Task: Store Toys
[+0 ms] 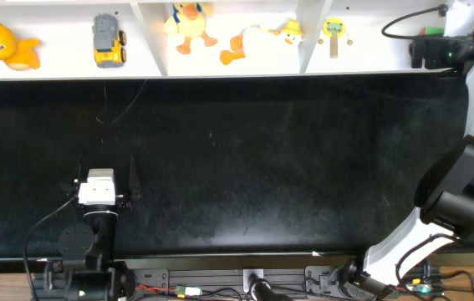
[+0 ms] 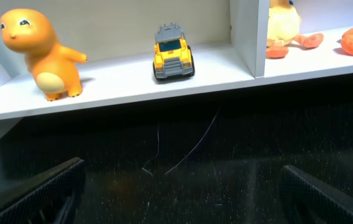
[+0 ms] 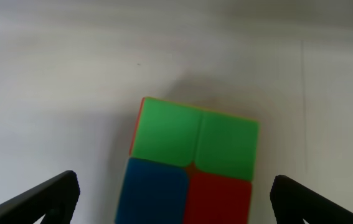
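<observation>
A colour cube (image 3: pixel 192 162) with green, blue and red tiles lies on a white surface. My right gripper (image 3: pixel 179 202) is open, one finger on each side of the cube and clear of it; from above, that gripper (image 1: pixel 437 52) is at the shelf's far right end. The white shelf (image 1: pixel 220 71) holds an orange figure (image 2: pixel 42 53), a yellow truck (image 2: pixel 173 53), a plush duck (image 1: pixel 191 25), a second plush duck (image 1: pixel 257 40) and a small rattle drum (image 1: pixel 334 33). My left gripper (image 2: pixel 182 205) is open and empty, well above the black mat (image 1: pixel 262 159), facing the truck.
White dividers (image 2: pixel 248 37) split the shelf into compartments. A black cable (image 1: pixel 412 21) loops over the shelf's right end. The table's front rail (image 1: pixel 245 272) runs below the mat, with the arm bases and wiring along it.
</observation>
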